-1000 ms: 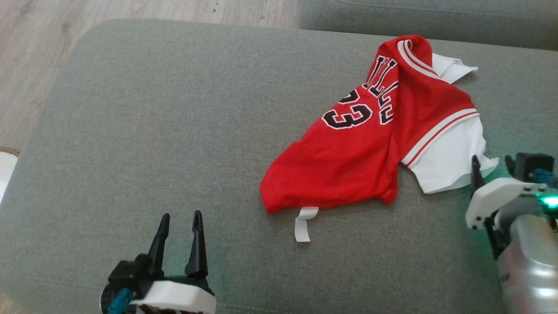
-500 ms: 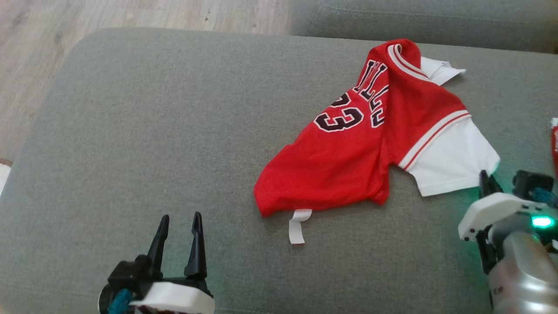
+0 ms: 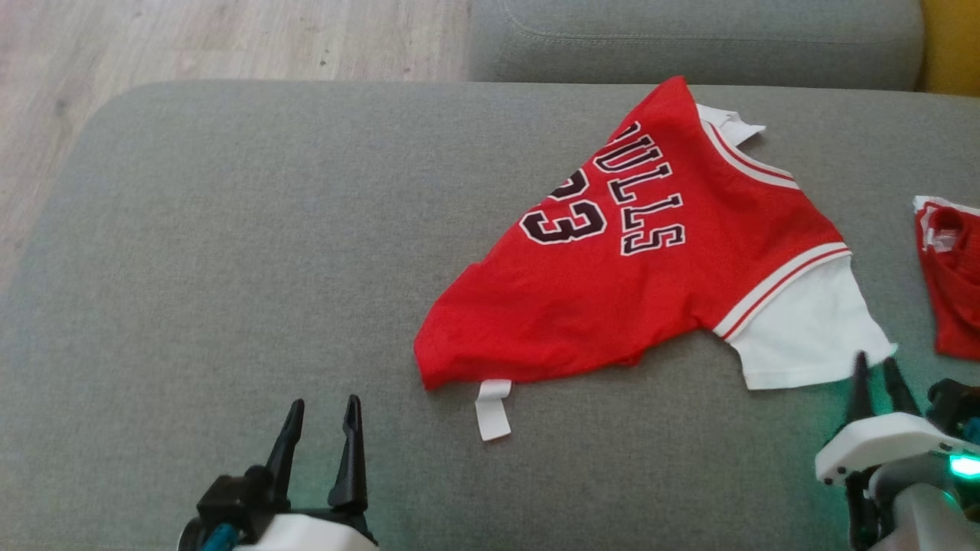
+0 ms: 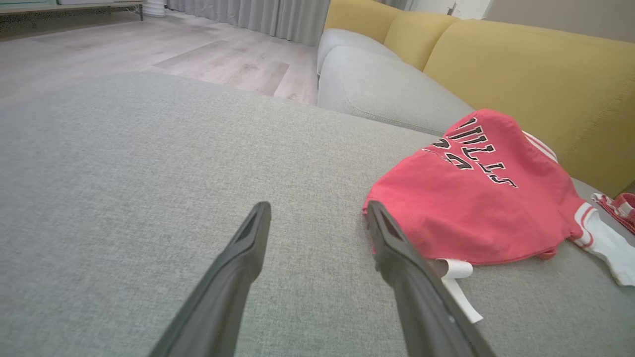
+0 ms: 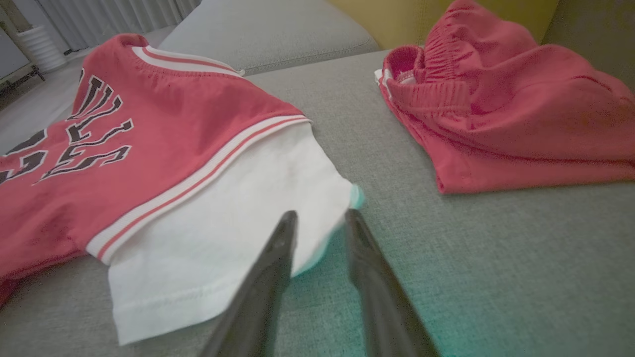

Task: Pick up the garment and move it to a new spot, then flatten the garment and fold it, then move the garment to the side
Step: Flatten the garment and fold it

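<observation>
Looking down, head view: red Bulls jersey (image 3: 628, 306) lies spread on the grey sofa seat (image 3: 230, 268). Its long axis runs from the hem at near left to the collar at far right. The white sleeve (image 3: 804, 337) points at the right hand (image 3: 877, 366), whose fingertips are at the sleeve's corner. Left hand (image 3: 321, 402) is well apart from the hem, fingers spread, empty.

Left wrist view: hem and white label strip (image 4: 459, 285) lie ahead and to the right. Yellow backrest (image 4: 521, 64) and wood floor (image 4: 198, 49) beyond.

Right wrist view: fingers close, narrow gap, sleeve corner at the tips; pinched or not, cannot tell. Red shorts (image 5: 496, 114) lie apart. The right arm is nearer and likely makes the pull.
</observation>
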Robot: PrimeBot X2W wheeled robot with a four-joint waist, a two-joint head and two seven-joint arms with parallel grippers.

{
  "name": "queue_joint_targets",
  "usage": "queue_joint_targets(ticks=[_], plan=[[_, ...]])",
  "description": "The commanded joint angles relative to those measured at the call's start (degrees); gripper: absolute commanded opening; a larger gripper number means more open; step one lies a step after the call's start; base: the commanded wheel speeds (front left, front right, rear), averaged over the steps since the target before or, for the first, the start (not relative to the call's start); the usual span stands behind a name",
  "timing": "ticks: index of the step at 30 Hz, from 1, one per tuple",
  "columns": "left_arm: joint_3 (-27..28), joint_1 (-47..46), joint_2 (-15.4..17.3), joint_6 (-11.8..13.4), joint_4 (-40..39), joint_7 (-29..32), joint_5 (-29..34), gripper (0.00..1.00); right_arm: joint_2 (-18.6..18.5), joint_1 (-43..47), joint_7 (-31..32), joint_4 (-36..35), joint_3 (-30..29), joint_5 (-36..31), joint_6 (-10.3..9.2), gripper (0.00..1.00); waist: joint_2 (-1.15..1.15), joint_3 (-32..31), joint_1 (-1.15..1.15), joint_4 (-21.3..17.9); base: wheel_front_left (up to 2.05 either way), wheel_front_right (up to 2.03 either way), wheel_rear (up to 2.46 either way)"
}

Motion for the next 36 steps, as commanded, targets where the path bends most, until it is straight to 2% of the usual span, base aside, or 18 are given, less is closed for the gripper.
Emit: queue_joint_targets(ticks=[1, 4, 16, 22, 28, 36], plan=[[1.39, -1.64, 0.52, -0.06, -1.42, 0.05, -0.18, 1.0, -0.2, -0.1, -0.2, -3.58, 3.03, 1.07, 0.37, 1.0, 0.0, -0.16, 0.0, -0.47, 0.0, 0.0, 0.0], [1.31, -1.65, 0.43, 0.02, -1.33, 0.02, -0.24, 1.0, -0.19, 1.17, -0.37, -6.02, 3.73, 1.91, 0.37, 1.0, 0.0, -0.29, 0.0, -0.86, 0.0, 0.0, 0.0], [0.78, -1.63, 0.59, -0.17, -0.74, -0.16, -0.45, 1.0, -0.18, 9.55, 2.16, -22.94, 5.75, 2.39, 0.37, 1.0, 0.0, -3.75, 0.0, -1.47, 0.0, 0.0, 0.0], [0.61, -1.43, 0.62, 0.01, -0.72, 0.08, -0.85, 1.0, -0.17, 13.07, 4.12, -29.72, 9.41, 3.69, 0.37, 1.0, 0.0, -5.79, 0.0, -1.01, 0.0, 0.0, 0.0], [0.83, -1.03, 0.59, 0.15, -0.34, 0.01, -1.55, 1.0, -0.17, 15.41, 4.91, -32.57, 13.2, 3.69, 0.37, 1.0, 0.0, -7.46, 0.0, -0.65, 0.0, 0.0, 0.0], [1.17, -0.76, 0.58, 0.02, 0.37, -0.15, -2.53, 1.0, -0.17, 17.27, 5.2, -33.04, 16.68, 4.47, 0.37, 1.0, 0.0, -8.97, 0.0, -0.36, 0.0, 0.0, 0.0]])
